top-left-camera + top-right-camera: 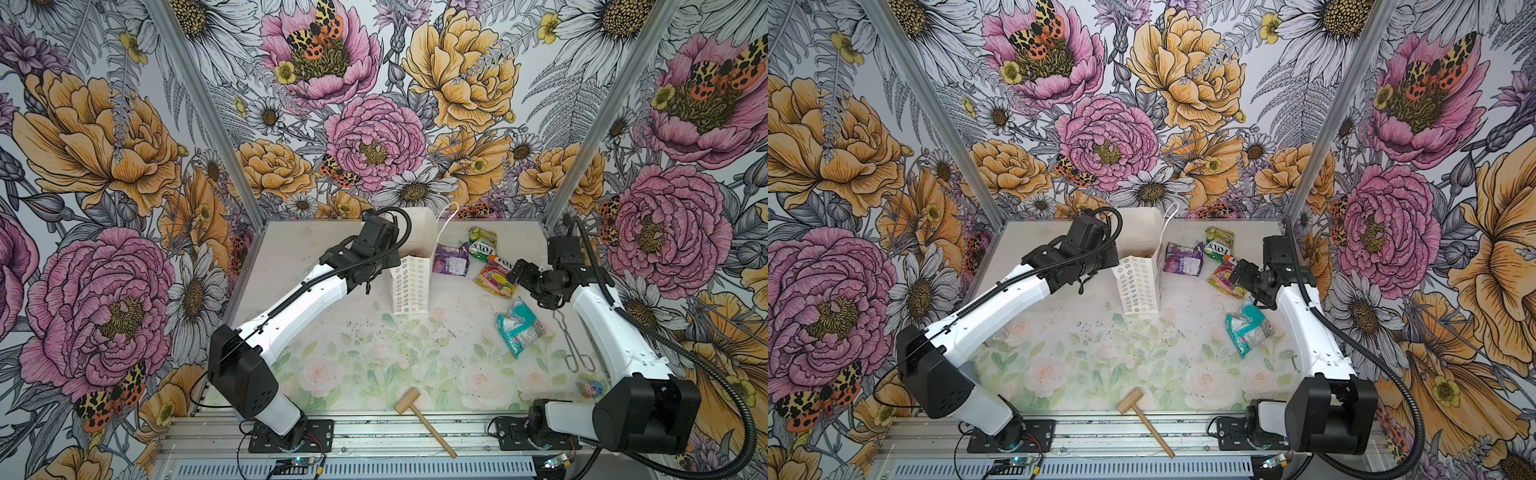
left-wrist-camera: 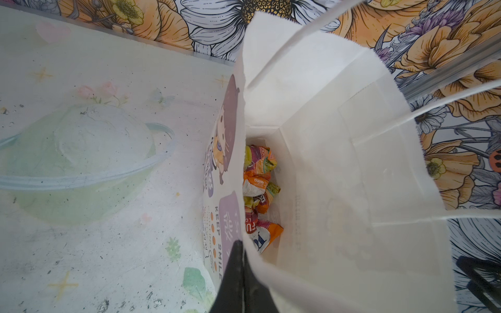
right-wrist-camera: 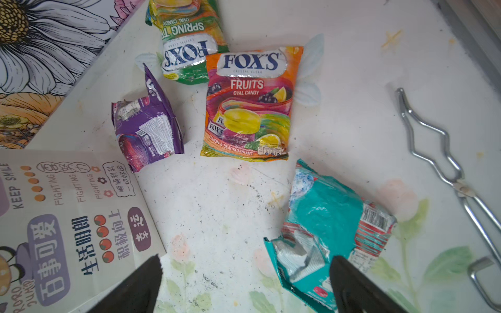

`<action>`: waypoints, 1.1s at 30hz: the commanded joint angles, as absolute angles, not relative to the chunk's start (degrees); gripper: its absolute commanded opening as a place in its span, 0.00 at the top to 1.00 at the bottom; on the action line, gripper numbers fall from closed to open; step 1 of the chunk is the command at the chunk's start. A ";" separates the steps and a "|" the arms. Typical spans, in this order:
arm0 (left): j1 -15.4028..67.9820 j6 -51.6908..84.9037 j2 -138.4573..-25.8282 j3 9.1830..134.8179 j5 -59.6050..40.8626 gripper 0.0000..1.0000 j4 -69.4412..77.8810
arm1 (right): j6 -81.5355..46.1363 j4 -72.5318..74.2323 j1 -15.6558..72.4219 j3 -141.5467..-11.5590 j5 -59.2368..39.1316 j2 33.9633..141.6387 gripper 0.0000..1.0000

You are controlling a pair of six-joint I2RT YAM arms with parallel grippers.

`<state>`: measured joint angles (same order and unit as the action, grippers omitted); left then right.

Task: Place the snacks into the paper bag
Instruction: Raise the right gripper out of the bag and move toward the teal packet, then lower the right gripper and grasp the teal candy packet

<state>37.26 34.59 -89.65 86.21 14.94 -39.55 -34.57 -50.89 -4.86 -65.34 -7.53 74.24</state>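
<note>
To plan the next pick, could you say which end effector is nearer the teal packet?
Right. The right end effector hovers beside the teal packet; the left end effector pinches the bag.

Glossy crinkled snacks (image 3: pixel 247 108), matt paper bag (image 1: pixel 409 286), wooden mallet (image 1: pixel 424 423), metal tongs (image 3: pixel 461 187)
</note>
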 commanded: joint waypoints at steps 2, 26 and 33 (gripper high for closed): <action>37.10 35.24 -90.03 86.92 13.89 1.00 -39.46 | -36.37 -50.10 -6.48 -64.04 -5.29 72.15 0.01; 37.29 35.30 -90.08 87.10 13.95 1.00 -39.44 | -40.26 -46.95 -9.59 -56.65 -8.68 75.21 0.01; 37.31 35.33 -90.26 87.19 13.92 1.00 -39.46 | -41.16 -46.70 -9.58 -54.38 -9.06 77.06 0.01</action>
<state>37.28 34.61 -89.65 86.26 14.74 -39.55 -39.99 -47.83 -9.37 -55.42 -8.64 76.44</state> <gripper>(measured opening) 0.050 0.993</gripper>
